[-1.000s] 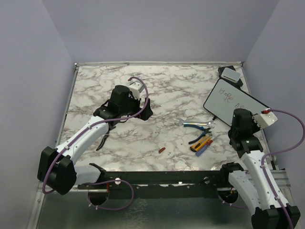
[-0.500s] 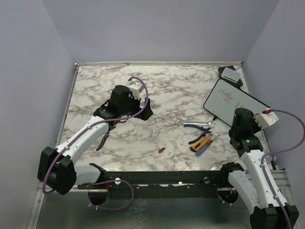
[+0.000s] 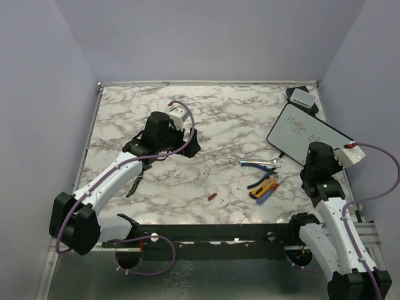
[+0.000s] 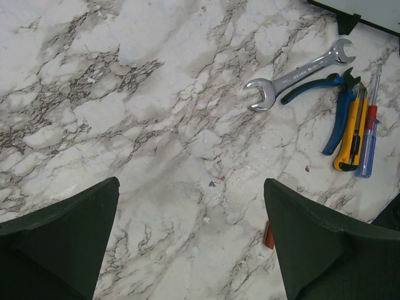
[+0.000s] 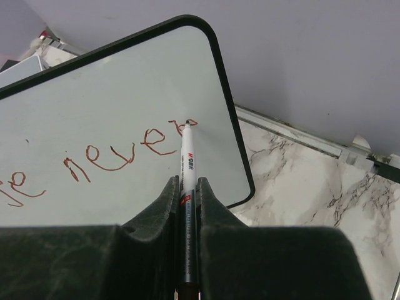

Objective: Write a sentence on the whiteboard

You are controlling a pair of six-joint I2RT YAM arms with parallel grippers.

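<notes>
Whiteboard at the table's 3 o'clock edge, propped up on its feet, long axis running 10 to 4 o'clock in the top view. Its red handwriting ends at "never", so the sentence looks unfinished. The right pincer clamps a marker, tip on the last letter. The left pincer hangs apart, empty.

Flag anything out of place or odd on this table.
A small red piece lies alone, apart from the tool cluster; possibly a pen cap, too small to tell. The whiteboard sits skewed to the table edges, and the marker in the right hand has its tip close to the board's rim.
</notes>
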